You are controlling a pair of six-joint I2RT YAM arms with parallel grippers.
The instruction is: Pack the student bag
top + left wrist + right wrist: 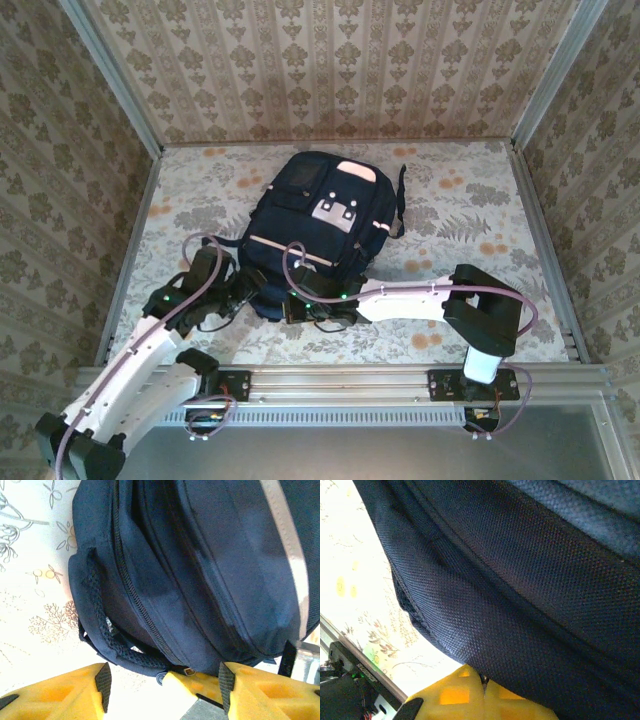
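The student bag [325, 225], navy with pale pink stripes and pink-white patches, lies flat mid-table. Its near end faces both grippers. My left gripper [245, 290] is at the bag's near left corner. In the left wrist view it [165, 676] stands open just short of the zipper line [145, 615] and the mesh carry handle [100, 610], with no bag fabric between its fingers. My right gripper [305, 305] is at the bag's near edge. Its yellow fingers [485, 697] are pressed together under the fabric on a small metal zipper pull [189, 671].
The floral tablecloth [470, 220] has free room right and left of the bag. A metal rail [400, 380] runs along the near edge. Patterned walls with metal posts [110, 80] close in the left, right and far sides.
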